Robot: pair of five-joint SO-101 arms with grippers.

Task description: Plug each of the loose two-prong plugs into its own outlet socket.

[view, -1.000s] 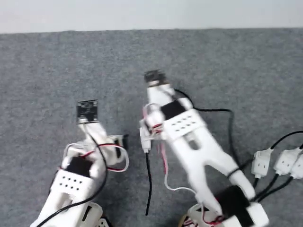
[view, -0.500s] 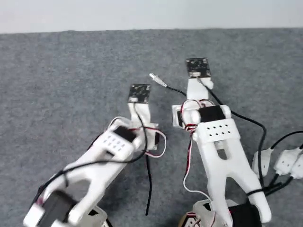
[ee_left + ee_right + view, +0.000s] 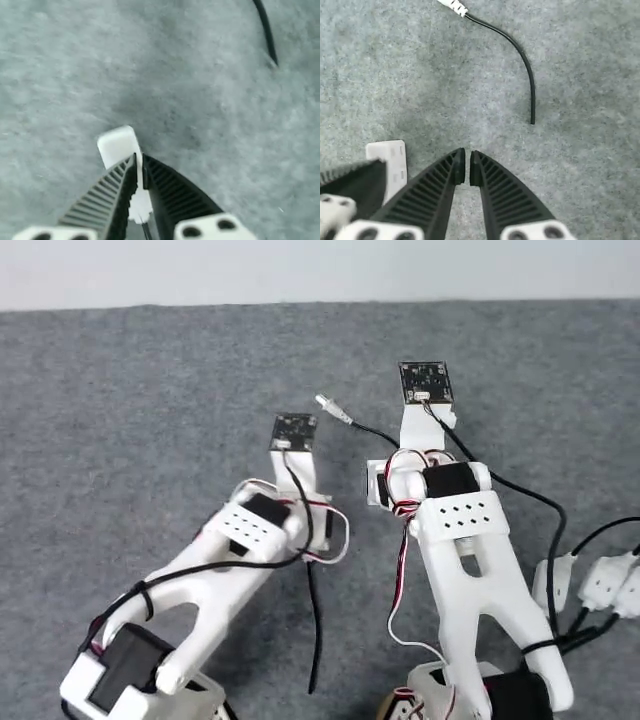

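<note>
My left gripper (image 3: 139, 161) is shut over a white outlet socket just above the grey carpet; the socket's body sticks out past the fingertips. That same socket (image 3: 387, 160) lies beside my right gripper (image 3: 467, 166), which is shut on nothing and hangs over bare carpet. A white two-prong plug (image 3: 335, 412) on a short black cord (image 3: 520, 55) lies beyond both grippers. In the high view the left arm (image 3: 250, 530) comes in from the lower left and the right arm (image 3: 455, 515) stands at centre right. White outlet sockets (image 3: 555, 582) sit at the right edge.
A loose black cord (image 3: 316, 635) trails toward the front edge between the two arms. Black leads (image 3: 575, 625) run from the sockets. Grey carpet (image 3: 130, 410) covers the table, with open room at the left and the back. A pale wall borders the far side.
Over the last second the left arm swung from the lower left toward the centre and the right arm moved rightward, uncovering the far plug. In the last half second both barely shifted.
</note>
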